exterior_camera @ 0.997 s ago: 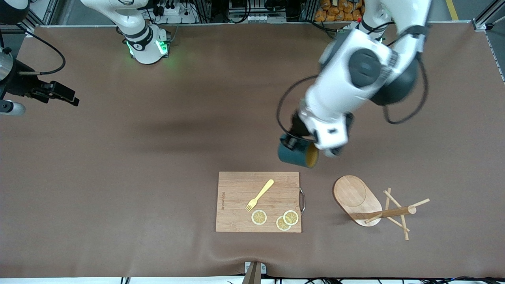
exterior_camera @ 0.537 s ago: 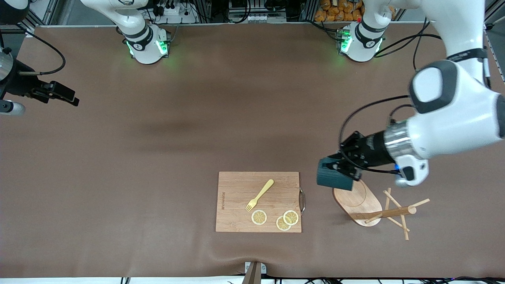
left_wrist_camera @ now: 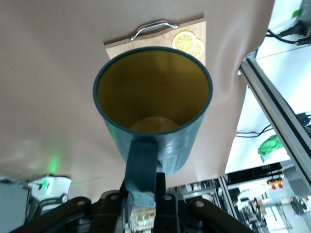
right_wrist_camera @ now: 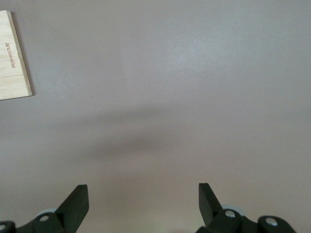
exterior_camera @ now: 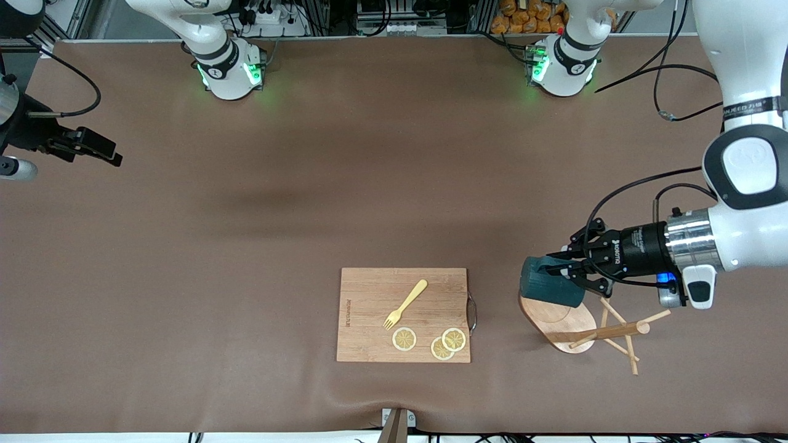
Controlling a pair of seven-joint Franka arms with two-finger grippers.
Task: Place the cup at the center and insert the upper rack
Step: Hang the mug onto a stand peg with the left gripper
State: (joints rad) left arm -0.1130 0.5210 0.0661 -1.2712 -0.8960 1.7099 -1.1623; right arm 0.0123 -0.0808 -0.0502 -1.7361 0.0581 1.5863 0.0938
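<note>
My left gripper [exterior_camera: 565, 271] is shut on the loop handle of the dark teal cup [exterior_camera: 550, 285]. It holds the cup on its side in the air, over the oval base of the upper rack [exterior_camera: 569, 324]. The rack stands upright on the table, with its post and crossing pegs [exterior_camera: 622, 332] pointing up. In the left wrist view the cup [left_wrist_camera: 153, 97] shows its tan-yellow inside, and its handle sits between my left gripper's [left_wrist_camera: 143, 180] fingers. My right gripper [exterior_camera: 111, 155] waits open and empty at the right arm's end; the right wrist view [right_wrist_camera: 143, 199] shows mostly bare mat under it.
A wooden cutting board [exterior_camera: 369, 320] with a metal handle lies beside the rack, toward the right arm's end. It carries a yellow fork [exterior_camera: 406, 303] and three lemon slices [exterior_camera: 447, 343]. The board's edge and slices show past the cup [left_wrist_camera: 187, 41]. A board corner [right_wrist_camera: 12, 58] shows in the right wrist view.
My left arm has swung the cup from the table's middle above the board toward the left arm's end, to over the rack's base. The right arm has not moved.
</note>
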